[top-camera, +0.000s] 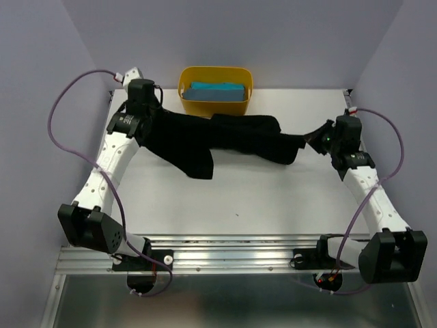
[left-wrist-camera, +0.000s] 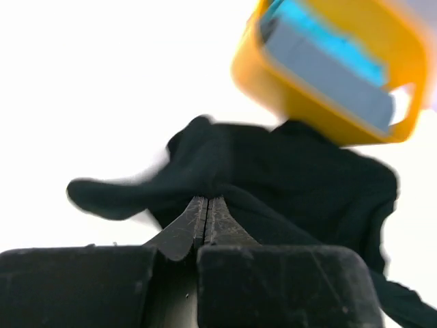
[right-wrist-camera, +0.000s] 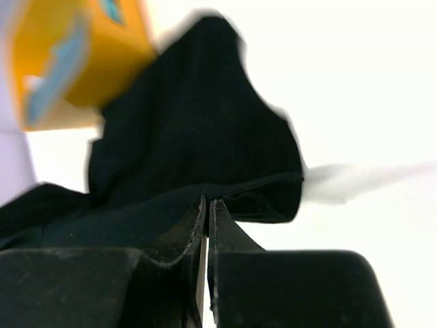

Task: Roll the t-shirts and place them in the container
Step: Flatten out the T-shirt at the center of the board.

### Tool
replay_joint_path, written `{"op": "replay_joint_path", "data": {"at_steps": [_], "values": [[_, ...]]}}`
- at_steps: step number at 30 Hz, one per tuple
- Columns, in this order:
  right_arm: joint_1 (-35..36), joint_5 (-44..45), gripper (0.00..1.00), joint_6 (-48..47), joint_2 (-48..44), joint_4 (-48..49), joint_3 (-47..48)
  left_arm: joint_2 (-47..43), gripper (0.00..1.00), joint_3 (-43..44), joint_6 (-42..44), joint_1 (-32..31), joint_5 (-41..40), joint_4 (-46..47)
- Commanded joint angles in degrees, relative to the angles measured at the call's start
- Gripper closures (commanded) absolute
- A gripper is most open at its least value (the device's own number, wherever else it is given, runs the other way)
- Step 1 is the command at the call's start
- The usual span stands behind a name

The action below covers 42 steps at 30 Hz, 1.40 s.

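This is a robotics lab test cell, not a lived-in room. Plain lavender-grey walls [top-camera: 41,55] box in a bare white table [top-camera: 239,198] on the left, right and top of the frame. Along the bottom edge, an aluminium rail [top-camera: 232,256] carries two bolted-down robot arms, the left arm [top-camera: 109,164] and the right arm [top-camera: 372,191], with exposed purple cables [top-camera: 58,116] looping beside them. A yellow tub [top-camera: 188,78] sits at top centre.

Yellow plastic tub [top-camera: 237,107] at far edge of white table [top-camera: 259,198]; lilac walls [top-camera: 239,34] around
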Motion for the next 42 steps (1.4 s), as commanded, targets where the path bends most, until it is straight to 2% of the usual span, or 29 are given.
{"op": "replay_joint_path", "data": {"at_steps": [1, 3, 7, 8, 9, 10, 11, 12, 13, 15, 16, 19, 21, 22, 24, 25, 26, 28, 31, 33, 34, 35, 37, 42], "values": [[0.06, 1.99, 0.99, -4.81, -4.04, 0.50, 9.25, -2.70, 1.00, 11.11, 10.13, 0.71, -3.19, -7.17], [0.06, 2.60, 0.99, -7.10, -6.24, -0.20, 10.49, -3.31, 1.00, 13.33, 13.38, 0.71, -2.13, -9.20], [0.06, 2.08, 0.99, -9.39, -12.91, -5.11, 7.61, -6.56, 0.99, 7.21, 16.73, 0.79, 1.99, -12.53], [0.06, 1.64, 0.99, -9.30, -14.06, -6.35, 6.11, -7.00, 0.93, 5.00, 16.47, 0.79, 2.52, -12.81], [0.06, 1.20, 0.99, -8.87, -15.20, -7.58, 4.36, -7.44, 0.82, 2.89, 16.30, 0.79, 3.23, -12.90], [0.06, 1.37, 0.93, -8.08, -17.39, -9.94, 0.25, -8.14, 0.41, -1.39, 15.77, 0.79, 3.58, -12.37], [0.06, 2.33, 0.79, -6.16, -18.37, -11.09, -1.79, -8.41, 0.20, -3.44, 15.16, 0.88, 3.76, -11.85], [0.06, 3.39, 0.62, -5.18, -19.16, -12.59, -3.82, -8.59, 0.08, -4.85, 14.89, 0.97, 4.11, -11.49], [0.06, 5.40, 0.46, -3.95, -20.13, -14.43, -6.79, -8.33, 0.04, -6.26, 14.63, 0.97, 4.81, -11.40], [0.06, 6.73, 0.29, -2.72, -20.40, -16.02, -8.31, -8.06, 0.04, -6.62, 13.75, 1.14, 4.90, -11.23], [0.06, 7.95, 0.24, -2.27, -20.40, -16.46, -8.58, -8.15, 0.04, -6.71, 13.48, 1.23, 4.82, -10.79], [0.06, 9.28, 0.23, -1.48, -19.61, -15.50, -8.06, -7.98, 0.08, -6.89, 12.17, 1.41, 4.11, -10.35], [0.06, 9.90, 0.23, -2.00, -17.78, -14.80, -6.48, -7.63, 0.16, -8.02, 11.29, 1.58, 3.59, -10.44], [0.06, 9.81, 0.23, -2.27, -17.16, -14.19, -5.95, -7.45, 0.24, -9.77, 9.80, 1.67, 3.50, -10.35], [0.06, 8.94, 0.24, -3.23, -15.49, -13.05, -5.16, -7.88, 0.31, -12.76, 8.39, 1.76, 5.15, -9.47], [0.06, 8.32, 0.24, -3.41, -14.96, -11.91, -5.07, -8.24, 0.38, -14.60, 7.51, 1.67, 6.04, -8.77], [0.06, 6.58, 0.25, -4.11, -14.43, -11.38, -5.15, -8.67, 0.51, -18.62, 4.98, 1.67, 7.44, -7.20], [0.06, 4.37, 0.25, -4.99, -12.16, -9.80, -5.94, -10.16, 0.54, -25.12, 2.42, 1.50, 10.33, -4.30], [0.06, -0.46, 0.27, -5.87, -8.81, -7.87, -7.35, -11.58, 0.52, -31.21, -3.38, 0.97, 10.97, -1.04], [0.06, -2.84, 0.29, -5.44, -4.86, -7.33, -8.40, -11.67, 0.36, -35.79, -7.76, 0.79, 8.95, 0.46], [0.06, -3.45, 0.30, -5.35, -3.71, -6.20, -8.67, -11.67, 0.23, -37.72, -8.83, 0.79, 8.25, 1.16], [0.06, -3.37, 0.30, -5.17, -1.96, -5.66, -9.02, -11.84, 0.18, -38.61, -9.71, 0.79, 7.81, 1.34], [0.06, -2.41, 0.30, -5.08, -0.63, -4.52, -8.85, -12.63, 0.15, -40.27, -11.91, 0.79, 6.58, 1.60], [0.06, 0.76, 0.30, -6.31, 4.99, -4.08, -6.57, -13.25, 0.19, -42.83, -14.64, 0.79, 5.69, 3.01]]}}
